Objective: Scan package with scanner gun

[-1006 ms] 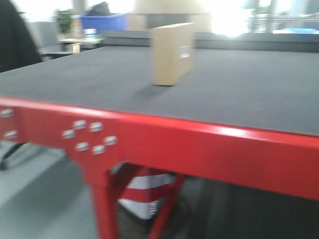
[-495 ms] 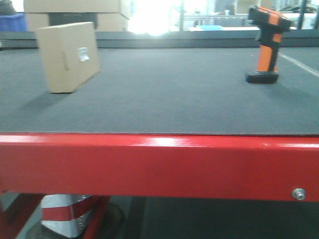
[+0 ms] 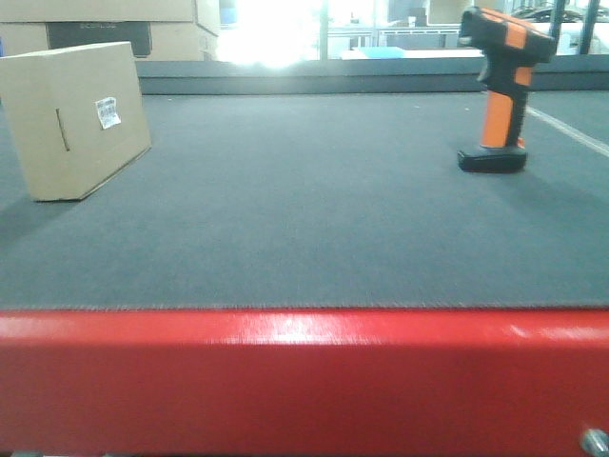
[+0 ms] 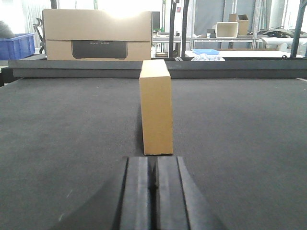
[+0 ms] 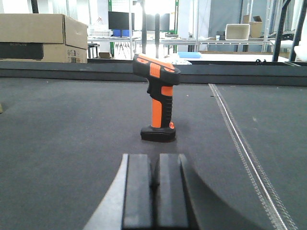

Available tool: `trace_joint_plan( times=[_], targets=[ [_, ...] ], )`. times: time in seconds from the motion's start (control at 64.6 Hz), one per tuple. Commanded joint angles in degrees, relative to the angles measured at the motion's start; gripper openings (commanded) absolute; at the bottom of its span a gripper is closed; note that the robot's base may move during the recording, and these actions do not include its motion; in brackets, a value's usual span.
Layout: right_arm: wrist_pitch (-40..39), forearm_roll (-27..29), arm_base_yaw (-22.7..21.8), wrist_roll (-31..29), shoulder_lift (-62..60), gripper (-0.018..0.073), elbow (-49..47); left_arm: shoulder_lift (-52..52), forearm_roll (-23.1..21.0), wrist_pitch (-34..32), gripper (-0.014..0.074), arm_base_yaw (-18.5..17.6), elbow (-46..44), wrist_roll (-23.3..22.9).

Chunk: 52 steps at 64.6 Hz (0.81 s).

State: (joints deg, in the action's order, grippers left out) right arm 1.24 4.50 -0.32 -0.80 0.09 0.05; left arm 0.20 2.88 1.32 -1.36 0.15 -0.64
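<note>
I see a bright, shelf-lined room behind the dark grey surface with its red front rail. The package stands on edge at upper left, and the scanner gun stands upright at upper right. The left pincer and right pincer are both pressed closed and hold nothing.

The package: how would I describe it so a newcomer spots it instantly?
On the dark grey table, look left in the front view. The package stands on edge, plain brown with a small white label, unlike the bigger dark-printed boxes behind it.
</note>
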Motion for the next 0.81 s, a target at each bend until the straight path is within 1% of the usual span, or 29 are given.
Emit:
trace_joint_plan(
  times=[0.0,0.79],
  targets=[
    [-0.86,0.06,-0.18,-0.24,-0.09,-0.0160,-0.05,-0.20,-0.13,-0.97,-0.0111,0.08,-0.15,0.20],
    [-0.86,0.06,-0.18,-0.24,-0.09,-0.0160,-0.05,-0.20,-0.13,-0.97,-0.0111,0.08,-0.15,0.20]
  ],
)
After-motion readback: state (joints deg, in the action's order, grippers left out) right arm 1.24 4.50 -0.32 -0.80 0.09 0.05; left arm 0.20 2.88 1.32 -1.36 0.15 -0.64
